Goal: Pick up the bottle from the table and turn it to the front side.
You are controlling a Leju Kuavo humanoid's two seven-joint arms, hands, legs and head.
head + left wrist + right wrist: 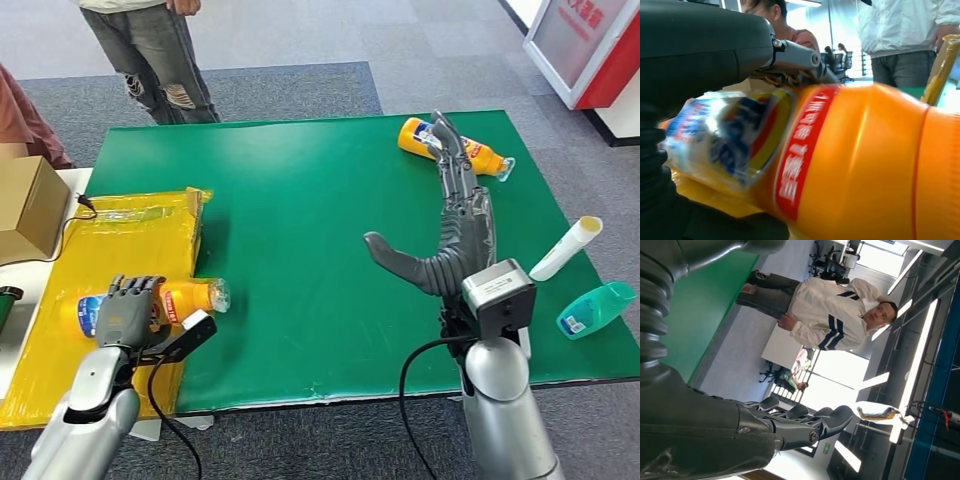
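The left hand (130, 312) is open around the near bottle (181, 298), which lies on its side on the yellow bag (128, 235) at the tabletop's (317, 260) left edge; to do this well, I'd say it should close its grip snug around the label and lift clear before rolling the wrist. The right hand (445, 210) is stretched flat and open, holding nothing, fingertips pointing up in the air
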